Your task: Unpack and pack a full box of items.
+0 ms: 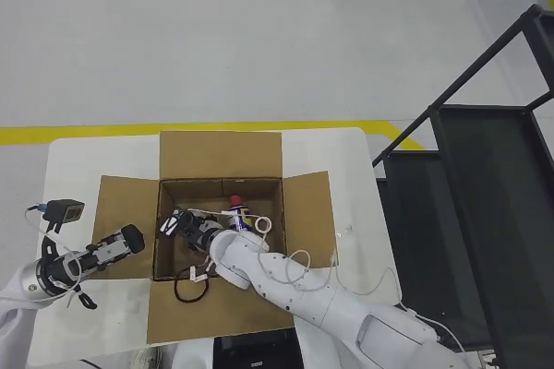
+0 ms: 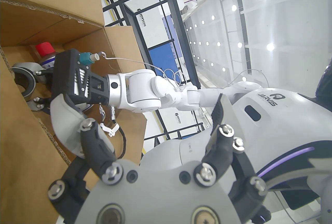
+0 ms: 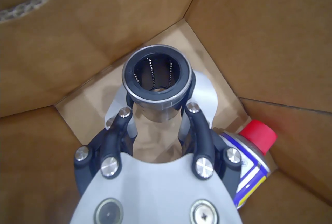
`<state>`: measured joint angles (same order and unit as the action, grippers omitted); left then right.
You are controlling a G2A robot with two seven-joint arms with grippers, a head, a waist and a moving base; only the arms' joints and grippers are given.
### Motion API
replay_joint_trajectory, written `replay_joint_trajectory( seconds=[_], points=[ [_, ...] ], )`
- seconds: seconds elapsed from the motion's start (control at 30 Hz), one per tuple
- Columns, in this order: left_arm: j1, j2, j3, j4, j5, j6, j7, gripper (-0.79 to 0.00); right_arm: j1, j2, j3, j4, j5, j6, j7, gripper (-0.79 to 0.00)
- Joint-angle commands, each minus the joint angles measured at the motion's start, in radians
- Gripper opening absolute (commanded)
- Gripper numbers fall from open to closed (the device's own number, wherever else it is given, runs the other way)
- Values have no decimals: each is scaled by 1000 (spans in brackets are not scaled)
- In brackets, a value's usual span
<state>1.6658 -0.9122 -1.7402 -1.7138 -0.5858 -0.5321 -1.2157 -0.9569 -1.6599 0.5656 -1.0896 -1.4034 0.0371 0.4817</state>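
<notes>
Open cardboard box (image 1: 220, 152) at the centre of the top view, on a white table (image 1: 92, 157), all four flaps folded out flat.

The right arm comes in from the lower right of the frame and bends down into the box. The right gripper (image 3: 159, 103) sits in the left half of the interior, near the left wall. Its claw is clamped on a linear bearing (image 3: 157, 72) — steel sleeve, black end ring, rows of small balls visible down the bore. One pad presses each side of the sleeve, and the ringed end is turned toward the wrist camera. The bearing is inside the box near a floor corner; I cannot tell whether it touches the cardboard floor.

A spray can (image 1: 237, 210) with a red cap is also inside, at the upper centre of the interior. Its cap is toward the far wall and its body is angled rather than upright. It is right of the gripper and apart from the bearing.

The left arm is at the lower left of the frame. The left gripper (image 1: 132, 240) hangs over the left flap, just outside the box's left wall, pointing toward the box — fingers spread wide apart.

Surroundings: a yellow floor line (image 1: 166, 132) runs across the upper frame beyond the table, and a black metal stair frame (image 1: 499, 184) stands at the right edge.
</notes>
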Motion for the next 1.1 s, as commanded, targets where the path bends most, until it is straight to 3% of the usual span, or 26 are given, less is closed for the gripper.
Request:
replay_joint_trajectory(
  seconds=[0.0,0.23,0.3,0.33,0.4,0.43,0.77,0.93,1.07],
  points=[
    [0,0,0,0,0,0,0,0,8,-6,2,12,7,-5,-2,-785],
    [0,0,0,0,0,0,0,0,29,-25,14,45,43,-17,4,-773],
    [0,0,0,0,0,0,0,0,31,-30,16,50,50,-18,12,-369],
    [0,0,0,0,0,0,0,0,33,-32,16,51,50,-20,19,-219],
    [0,0,0,0,0,0,0,0,34,-35,20,57,51,-17,30,-40],
    [0,0,0,0,0,0,0,0,35,-35,23,60,48,-15,35,0],
    [0,0,0,0,0,0,0,0,-18,-11,80,-52,-27,8,20,0],
    [0,0,0,0,0,0,0,0,-116,34,152,-257,-97,-44,-16,0],
    [0,0,0,0,0,0,0,0,-261,79,202,-480,-186,-109,-63,0]
  ],
)
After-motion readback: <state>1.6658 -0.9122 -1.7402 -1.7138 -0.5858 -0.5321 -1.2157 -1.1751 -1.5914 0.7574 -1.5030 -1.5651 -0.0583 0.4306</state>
